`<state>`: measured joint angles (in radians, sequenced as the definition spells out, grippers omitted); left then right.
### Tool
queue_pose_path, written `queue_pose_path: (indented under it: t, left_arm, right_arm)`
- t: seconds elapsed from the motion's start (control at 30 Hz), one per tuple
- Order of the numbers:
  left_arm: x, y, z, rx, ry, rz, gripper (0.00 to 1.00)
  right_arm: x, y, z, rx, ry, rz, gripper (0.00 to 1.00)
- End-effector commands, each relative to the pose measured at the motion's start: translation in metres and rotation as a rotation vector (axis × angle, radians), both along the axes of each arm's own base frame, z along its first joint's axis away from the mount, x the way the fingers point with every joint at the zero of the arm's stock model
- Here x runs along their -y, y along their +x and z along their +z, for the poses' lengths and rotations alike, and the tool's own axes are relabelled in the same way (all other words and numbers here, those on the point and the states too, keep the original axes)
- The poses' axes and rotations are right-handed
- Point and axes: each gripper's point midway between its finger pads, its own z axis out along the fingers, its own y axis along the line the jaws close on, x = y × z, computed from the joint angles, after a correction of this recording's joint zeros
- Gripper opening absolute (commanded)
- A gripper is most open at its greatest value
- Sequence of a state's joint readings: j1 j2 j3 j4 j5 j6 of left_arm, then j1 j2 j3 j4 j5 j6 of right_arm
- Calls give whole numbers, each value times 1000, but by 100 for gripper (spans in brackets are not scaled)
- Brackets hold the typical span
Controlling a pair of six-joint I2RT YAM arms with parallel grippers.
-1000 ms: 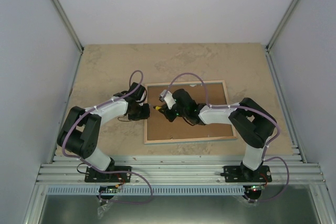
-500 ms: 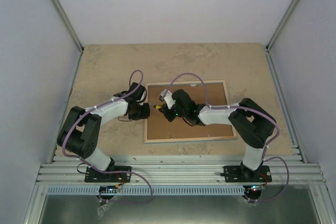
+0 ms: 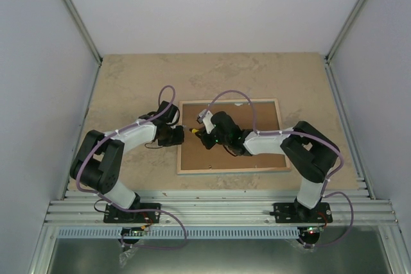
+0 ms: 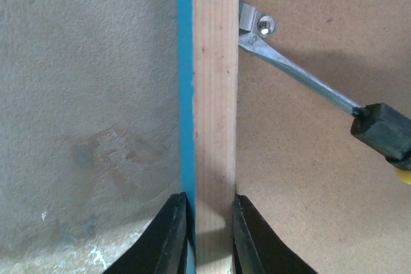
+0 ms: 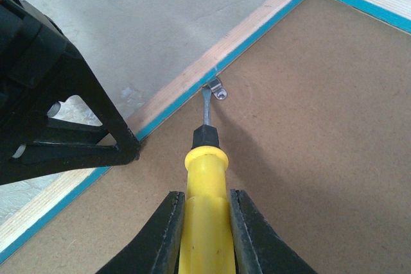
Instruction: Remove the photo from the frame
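Note:
The frame (image 3: 231,170) lies face down, its brown back board up, edged in pale wood and turquoise. The photo is hidden under the board. My left gripper (image 3: 178,134) is shut on the frame's left rail (image 4: 215,94), one finger on each side. My right gripper (image 5: 205,222) is shut on a yellow-handled screwdriver (image 5: 207,184). The screwdriver's metal blade (image 4: 295,75) reaches a small metal clip (image 5: 215,88) screwed to the board beside that rail, and its tip touches the clip.
The frame rests on a beige stone-look table (image 3: 128,81) between grey side walls. Metal rails (image 3: 218,206) with both arm bases run along the near edge. The right arm lies across the back board (image 3: 263,120).
The right gripper and screwdriver have shifted slightly to the right. The left gripper and the frame have shifted slightly to the right too.

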<state>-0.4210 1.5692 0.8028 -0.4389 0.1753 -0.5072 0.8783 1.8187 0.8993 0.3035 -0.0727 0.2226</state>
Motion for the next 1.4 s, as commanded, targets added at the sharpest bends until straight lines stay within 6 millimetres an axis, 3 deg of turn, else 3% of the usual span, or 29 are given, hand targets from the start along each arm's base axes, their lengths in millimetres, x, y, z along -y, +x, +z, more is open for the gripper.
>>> queue_pose_path:
  t: [0.0, 0.33, 0.63, 0.87, 1.1, 1.37]
  left_arm:
    - [7, -18, 3, -52, -53, -11, 12]
    - [8, -19, 4, -54, -64, -8, 12]
    - [9, -21, 5, -53, -86, 11, 11]
    - [11, -21, 4, -56, -101, 20, 12]
    - [11, -20, 5, -51, -105, 23, 12]
    - [11, -20, 6, -47, -107, 19, 12]
  right_arm:
    - [22, 33, 24, 85, 42, -189, 0]
    - [23, 38, 24, 63, 72, -245, 0]
    - [43, 42, 32, 58, 123, -373, 0]
    - [24, 29, 37, 46, 135, -233, 0]
    - [16, 13, 18, -3, 81, -140, 0]
    - [-7, 4, 11, -41, 69, -30, 0]
